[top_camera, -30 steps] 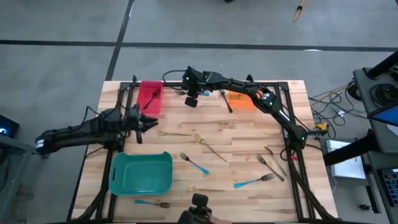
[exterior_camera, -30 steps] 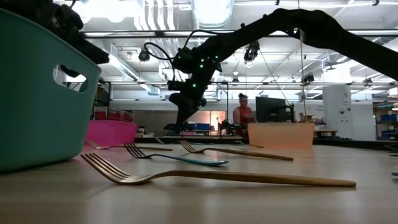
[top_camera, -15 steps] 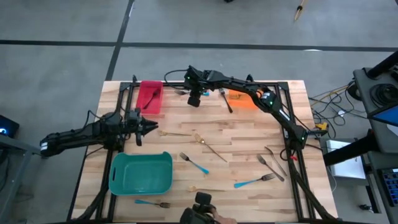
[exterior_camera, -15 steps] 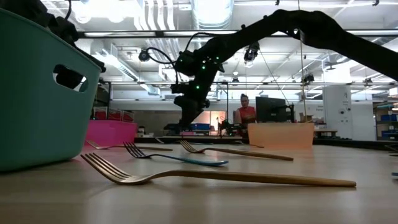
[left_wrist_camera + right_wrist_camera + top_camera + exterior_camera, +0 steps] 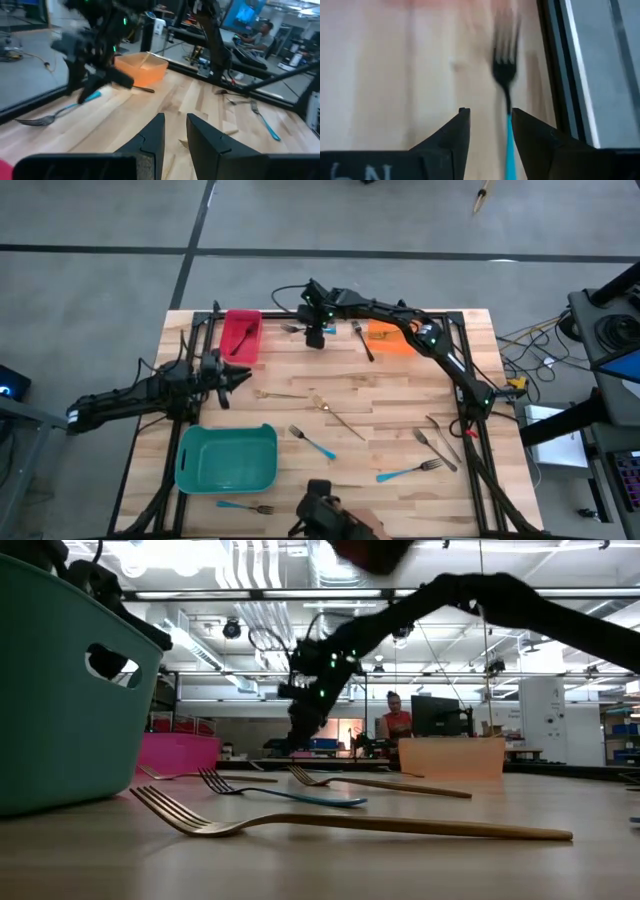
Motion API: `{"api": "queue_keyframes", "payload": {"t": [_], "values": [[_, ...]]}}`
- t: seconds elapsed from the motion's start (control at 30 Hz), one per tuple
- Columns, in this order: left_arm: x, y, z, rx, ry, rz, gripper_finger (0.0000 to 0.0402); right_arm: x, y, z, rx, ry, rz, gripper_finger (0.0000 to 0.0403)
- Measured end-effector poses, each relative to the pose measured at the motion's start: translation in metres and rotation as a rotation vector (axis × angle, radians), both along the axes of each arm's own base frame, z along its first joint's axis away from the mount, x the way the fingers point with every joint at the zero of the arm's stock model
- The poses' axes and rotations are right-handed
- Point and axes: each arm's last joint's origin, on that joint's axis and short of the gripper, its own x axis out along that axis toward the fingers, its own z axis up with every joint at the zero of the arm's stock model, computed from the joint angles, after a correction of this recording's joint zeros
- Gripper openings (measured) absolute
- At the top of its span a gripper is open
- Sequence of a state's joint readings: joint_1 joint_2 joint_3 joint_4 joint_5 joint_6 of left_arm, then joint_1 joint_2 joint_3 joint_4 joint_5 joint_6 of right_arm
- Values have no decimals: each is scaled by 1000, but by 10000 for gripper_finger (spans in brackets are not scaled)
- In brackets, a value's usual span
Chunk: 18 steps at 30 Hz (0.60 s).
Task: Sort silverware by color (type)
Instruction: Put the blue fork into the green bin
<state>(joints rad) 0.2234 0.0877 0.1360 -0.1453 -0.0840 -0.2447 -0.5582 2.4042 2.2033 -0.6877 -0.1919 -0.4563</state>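
Note:
My right gripper [image 5: 489, 112] is open at the table's far edge, between the red bin [image 5: 242, 336] and the orange bin [image 5: 386, 339]. A blue-handled fork [image 5: 504, 75] lies flat on the wood below it. The fork's handle [image 5: 509, 131] runs between the two fingers, close to one of them. I see no touch. My left gripper [image 5: 176, 120] hovers at the table's left, beyond the teal bin [image 5: 227, 457], open by a narrow gap with nothing in it. Gold, dark and blue-handled forks lie scattered over the table's middle and near side.
A dark fork [image 5: 362, 343] lies beside the orange bin, and a dark one lies in the red bin. Gold forks [image 5: 333, 414] are at the centre. Blue-handled forks [image 5: 408, 473] and silver ones [image 5: 440, 442] are near right. A person sits far behind the table [image 5: 392, 723].
My right gripper has sunk toward the blue-handled fork at the far edge, shifting a little toward the table's right, and its wrist has rolled. The forks on the table have not moved.

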Motion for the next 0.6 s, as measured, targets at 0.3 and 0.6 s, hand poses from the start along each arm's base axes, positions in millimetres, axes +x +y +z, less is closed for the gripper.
{"api": "queue_keyframes", "payload": {"t": [0.3,0.6], "values": [[0,0,4,26,-35,14,61,0,-13,-40,46,42,-39,128],[-1,3,11,61,-96,101,61,1,-14,-51,46,56,-46,34]]}}
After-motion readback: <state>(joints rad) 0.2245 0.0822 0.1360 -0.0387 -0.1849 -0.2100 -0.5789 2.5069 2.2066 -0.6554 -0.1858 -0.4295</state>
